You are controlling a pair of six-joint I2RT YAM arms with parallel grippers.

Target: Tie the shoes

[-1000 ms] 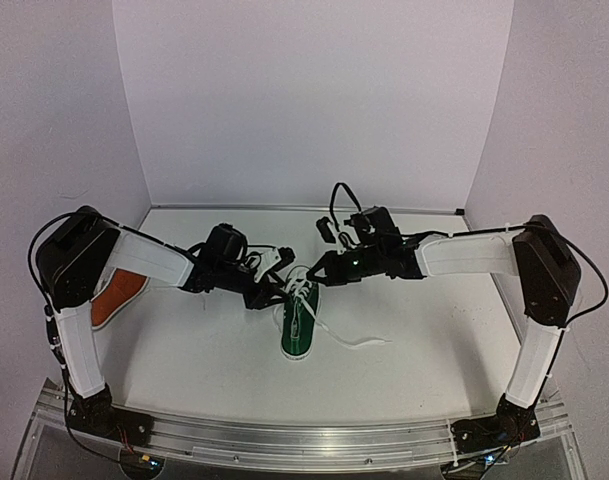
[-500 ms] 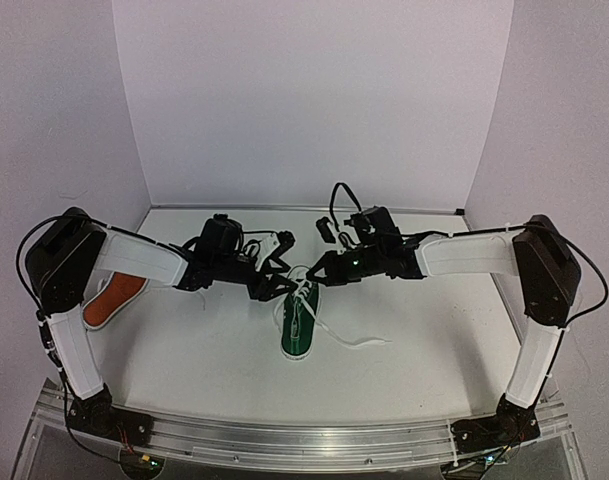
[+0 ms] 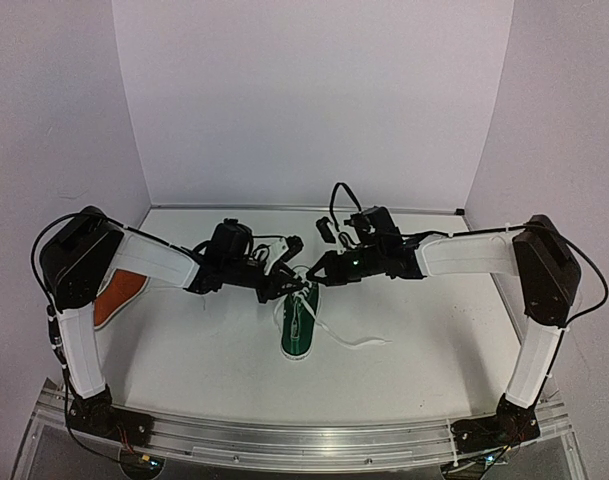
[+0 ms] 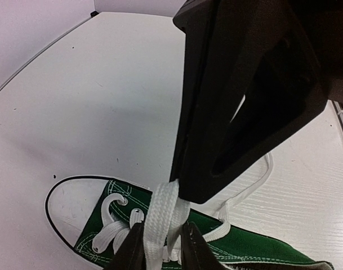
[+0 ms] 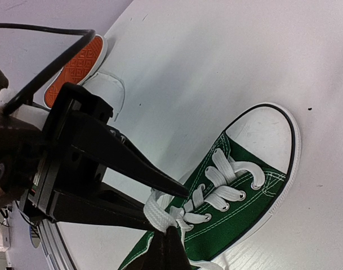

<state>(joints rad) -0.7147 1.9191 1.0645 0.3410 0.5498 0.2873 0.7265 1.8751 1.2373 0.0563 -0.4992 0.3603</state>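
The dark green shoe [image 3: 297, 328] lies mid-table, toe toward the arms, with white laces [image 5: 230, 185]. Over its tongue both grippers meet tip to tip. My left gripper [image 4: 161, 239] has a flat band of white lace [image 4: 160, 216] between its open fingers [image 4: 133, 250]. Facing it, my right gripper [image 5: 168, 236] is shut on a lace loop [image 5: 163, 216] at the same spot, and its black body [image 4: 244, 84] fills the upper left wrist view. The orange-red shoe [image 3: 117, 297] lies at the far left, partly behind the left arm.
A loose lace end [image 3: 359, 342] trails on the white table [image 3: 414, 330] to the right of the green shoe. White walls close in the back and both sides. An aluminium rail [image 3: 304, 440] runs along the near edge.
My left gripper spread wide, shifted right to the shoe's tongue and stayed open around the lace. The right gripper and the green shoe have stayed in place.
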